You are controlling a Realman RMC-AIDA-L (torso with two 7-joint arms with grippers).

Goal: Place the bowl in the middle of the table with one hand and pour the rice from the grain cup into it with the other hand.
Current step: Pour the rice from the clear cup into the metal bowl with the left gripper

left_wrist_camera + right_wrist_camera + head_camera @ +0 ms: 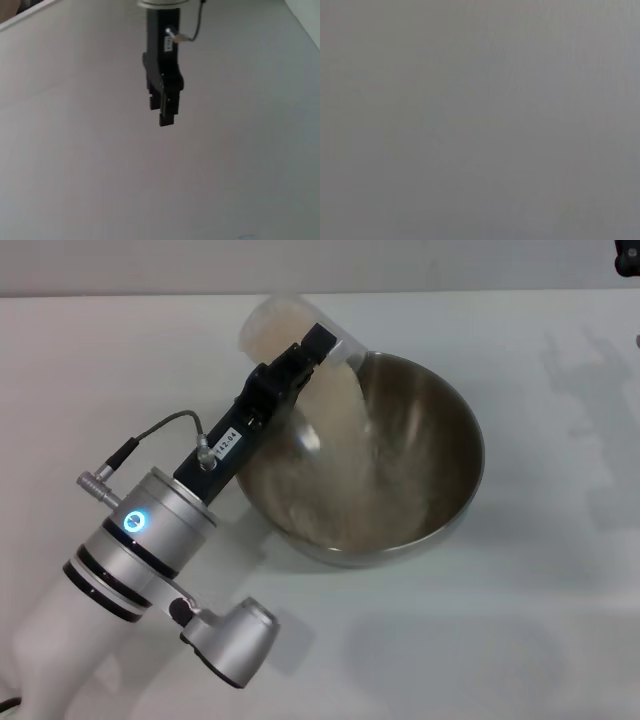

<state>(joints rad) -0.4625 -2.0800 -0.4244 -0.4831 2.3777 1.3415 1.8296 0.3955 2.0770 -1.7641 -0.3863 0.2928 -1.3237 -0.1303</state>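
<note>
Left hand: I see it clamped on the grain cup.
Cup axis: tipped mouth-down over the bowl rim; rice streaming in.
Bowl: mid-surface.
Right hand: empty.

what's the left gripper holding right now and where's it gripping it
The left gripper holds the grain cup by its side, tipped over the bowl, rice pouring.

A plain grey wall runs across the back, and faint shadows lie at the right.
</note>
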